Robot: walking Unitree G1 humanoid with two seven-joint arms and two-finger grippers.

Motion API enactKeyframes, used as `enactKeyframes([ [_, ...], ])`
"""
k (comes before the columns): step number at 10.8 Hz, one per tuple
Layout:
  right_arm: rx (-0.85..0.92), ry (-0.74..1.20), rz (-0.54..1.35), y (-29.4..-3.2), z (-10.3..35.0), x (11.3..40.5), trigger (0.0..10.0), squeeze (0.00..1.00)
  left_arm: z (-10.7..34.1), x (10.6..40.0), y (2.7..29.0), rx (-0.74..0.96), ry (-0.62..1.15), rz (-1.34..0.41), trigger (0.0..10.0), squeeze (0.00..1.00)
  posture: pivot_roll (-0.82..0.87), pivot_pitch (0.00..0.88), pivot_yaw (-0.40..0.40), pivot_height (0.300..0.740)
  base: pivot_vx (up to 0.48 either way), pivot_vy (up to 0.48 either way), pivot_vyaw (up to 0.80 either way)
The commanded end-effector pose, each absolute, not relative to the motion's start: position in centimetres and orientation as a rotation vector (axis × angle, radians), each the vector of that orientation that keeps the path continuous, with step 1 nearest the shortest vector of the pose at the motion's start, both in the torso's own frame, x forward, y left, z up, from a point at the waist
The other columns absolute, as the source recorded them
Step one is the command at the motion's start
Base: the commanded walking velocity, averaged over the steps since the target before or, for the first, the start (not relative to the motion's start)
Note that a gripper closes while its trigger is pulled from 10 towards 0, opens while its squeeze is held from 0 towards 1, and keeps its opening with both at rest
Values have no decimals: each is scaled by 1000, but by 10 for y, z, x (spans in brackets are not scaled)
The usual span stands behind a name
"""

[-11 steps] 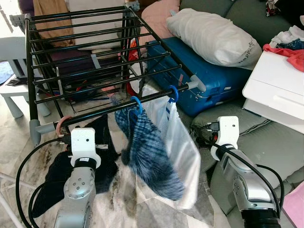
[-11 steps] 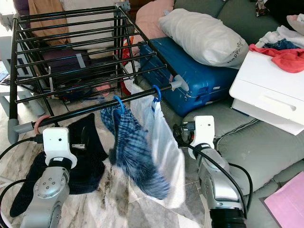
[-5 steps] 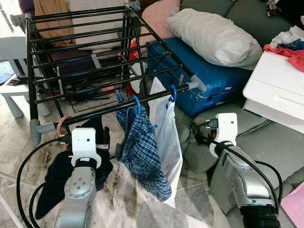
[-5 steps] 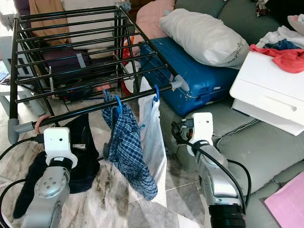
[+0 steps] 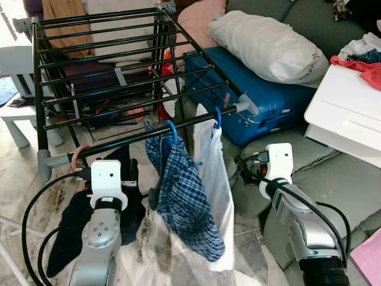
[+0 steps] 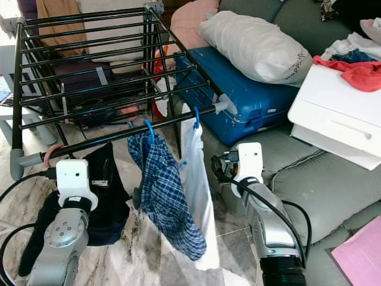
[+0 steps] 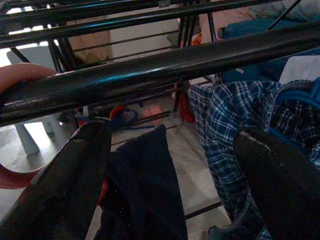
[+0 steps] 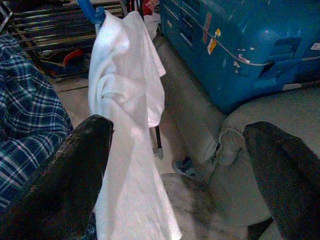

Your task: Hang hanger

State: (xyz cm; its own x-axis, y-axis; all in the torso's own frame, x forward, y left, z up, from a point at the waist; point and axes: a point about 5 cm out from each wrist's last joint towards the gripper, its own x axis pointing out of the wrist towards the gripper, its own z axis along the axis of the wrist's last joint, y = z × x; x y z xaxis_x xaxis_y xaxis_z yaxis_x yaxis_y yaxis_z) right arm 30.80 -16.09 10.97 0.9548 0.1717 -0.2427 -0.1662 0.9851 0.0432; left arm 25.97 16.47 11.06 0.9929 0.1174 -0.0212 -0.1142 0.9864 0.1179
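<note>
Two blue hangers (image 5: 171,128) hung on the drying rack (image 5: 119,77) front bar, carrying plaid shirt (image 5: 184,202) and white cloth (image 5: 215,179). Left tool (image 7: 170,185) spread, empty, below bar; right tool (image 8: 175,165) spread, empty, beside white cloth.

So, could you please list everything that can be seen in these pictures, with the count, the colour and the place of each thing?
Drying rack: one, black bars, standing on the floor ahead.
Hangers: two blue hooks and one pink hook, all on the rack's front bar.
Checked garment: one, blue and white, hanging from a blue hook.
White garment: one, hanging beside it, nearer the suitcase.
Dark garment: one, hanging low at the rack's left end.
Suitcase: one, blue, right of the rack.
Pillow: one, white, on the suitcase.
White cabinet: one, far right, with red and other clothes on top.
Sofa: grey-green, right.
Left gripper: open, just under the front bar.
Right gripper: open, beside the white garment.
</note>
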Motion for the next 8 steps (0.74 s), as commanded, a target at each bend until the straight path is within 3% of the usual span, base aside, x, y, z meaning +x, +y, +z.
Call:
enactKeyframes([
  [1,21,249,178,-159,111,310,10000,1000,112,261,164,122,26,124,10000,0,-96,7,-28,740,0,0,0],
  [4,23,251,182,-158,110,310,10000,1000,112,261,165,123,24,126,10000,0,-95,9,-28,740,0,0,0],
  [8,22,254,185,-156,109,311,10000,1000,112,262,165,123,24,127,10000,0,-96,11,-28,740,-253,0,0],
])
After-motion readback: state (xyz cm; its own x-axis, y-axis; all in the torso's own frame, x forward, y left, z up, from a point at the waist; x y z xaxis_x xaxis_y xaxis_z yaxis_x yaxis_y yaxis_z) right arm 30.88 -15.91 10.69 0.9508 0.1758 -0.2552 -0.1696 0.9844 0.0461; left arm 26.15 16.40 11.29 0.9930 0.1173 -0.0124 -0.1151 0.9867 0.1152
